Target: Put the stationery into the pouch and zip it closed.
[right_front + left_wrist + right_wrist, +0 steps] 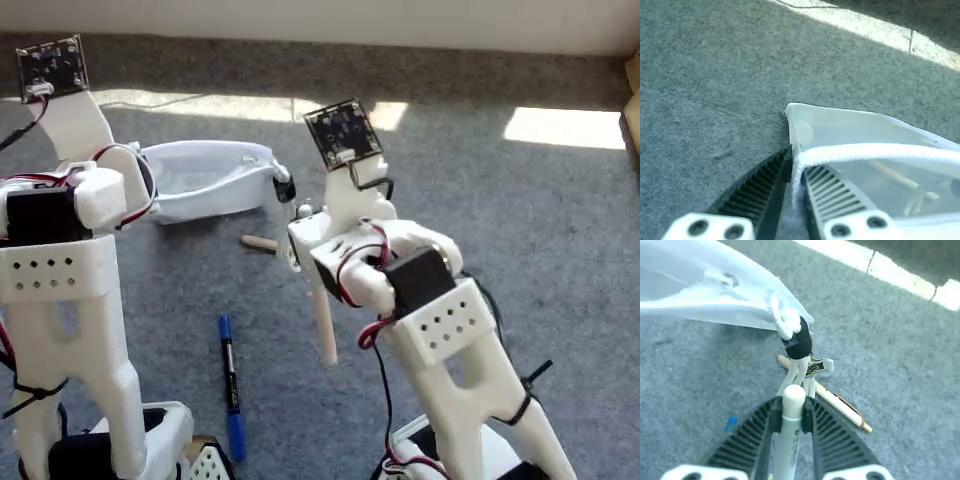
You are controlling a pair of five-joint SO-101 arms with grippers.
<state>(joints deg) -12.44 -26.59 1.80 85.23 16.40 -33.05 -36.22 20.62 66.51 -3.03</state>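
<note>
Left gripper point(795, 167) pinches the pouch point(850, 125) rim; right gripper point(791, 409), clamping a white pen point(787, 445), should enter the mouth endwise, clearing the zipper pull point(799, 342).

White arms point(70, 330), red cables point(347, 285) (right hand point(790, 408) black-ribbed).

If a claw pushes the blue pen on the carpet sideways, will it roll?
The blue pen looks slim and round, so it would probably roll, though the fuzzy carpet may slow it. It seems rigid, so it should not bend when lifted.
</note>
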